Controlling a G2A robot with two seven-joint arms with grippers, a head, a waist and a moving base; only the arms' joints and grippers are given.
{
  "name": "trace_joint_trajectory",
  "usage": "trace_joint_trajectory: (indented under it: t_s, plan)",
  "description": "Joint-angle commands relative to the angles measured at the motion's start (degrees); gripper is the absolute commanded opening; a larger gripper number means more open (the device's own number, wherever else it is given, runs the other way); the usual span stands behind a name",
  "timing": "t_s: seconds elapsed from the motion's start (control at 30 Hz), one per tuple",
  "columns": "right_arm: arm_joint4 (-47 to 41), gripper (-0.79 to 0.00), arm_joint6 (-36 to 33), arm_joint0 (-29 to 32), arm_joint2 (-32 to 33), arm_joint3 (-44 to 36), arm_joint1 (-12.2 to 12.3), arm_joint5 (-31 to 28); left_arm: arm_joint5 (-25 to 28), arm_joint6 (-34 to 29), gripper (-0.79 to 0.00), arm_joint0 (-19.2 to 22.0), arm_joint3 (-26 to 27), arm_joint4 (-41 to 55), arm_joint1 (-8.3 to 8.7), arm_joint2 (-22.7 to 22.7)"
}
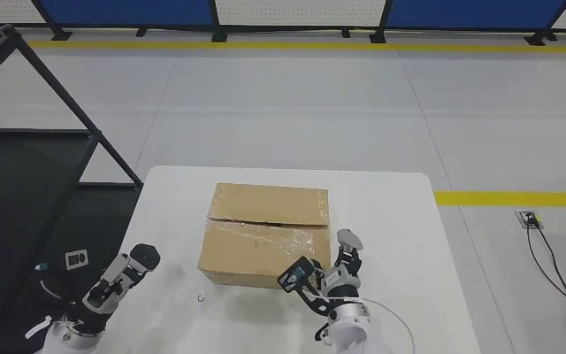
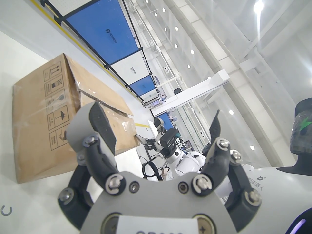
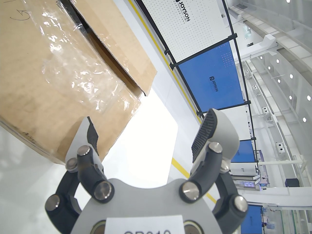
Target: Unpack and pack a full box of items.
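**Closed box mid-counter, both tools empty**

Cardboard box (image 1: 265, 234) sits mid-counter (image 1: 398, 230), top up, flaps closed. Its seam and long axis run side to side, roughly parallel to the near edge. Crinkled clear tape lies over the seam, and there's a dark gap between the flaps at the right end.

Right tool (image 3: 150, 119): jaws spread, nothing held, just beside the box's near-right corner; contact can't be told. Left tool (image 2: 157, 112): jaws spread, empty, by the counter's near-left corner, well apart from the box.

Handling, my guess: stiff corrugated walls, probably heavy if full, so not a one-tool lift. The tape looks slick, so avoid pinching there. Best hold is the free flap edge at the right-end gap, other tool bracing the side.
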State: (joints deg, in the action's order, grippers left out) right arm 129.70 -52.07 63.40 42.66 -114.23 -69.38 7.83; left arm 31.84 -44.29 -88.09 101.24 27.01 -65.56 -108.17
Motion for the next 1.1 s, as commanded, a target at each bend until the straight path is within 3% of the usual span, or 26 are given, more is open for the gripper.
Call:
trace_joint_trajectory:
  t_s: [0.0, 0.67, 1.07]
  plan:
    - [0.4, 0.0, -0.1, -0.1, -0.1, 0.3, -0.5, -0.3, -0.1, 0.1, 0.0, 0.0, -0.1, 0.1, 0.06, -0.1]
    - [2.4, 0.0, 2.0, 0.3, 1.5, 2.6, -4.8, 3.9, 0.7, 0.6, 0.0, -0.5, -0.4, 1.0, 0.48, -0.8]
    - [6.1, 0.0, 0.3, 1.4, 2.4, 4.0, -7.0, 3.4, 0.8, 1.0, 0.0, -0.5, -0.5, 1.0, 0.69, -0.8]
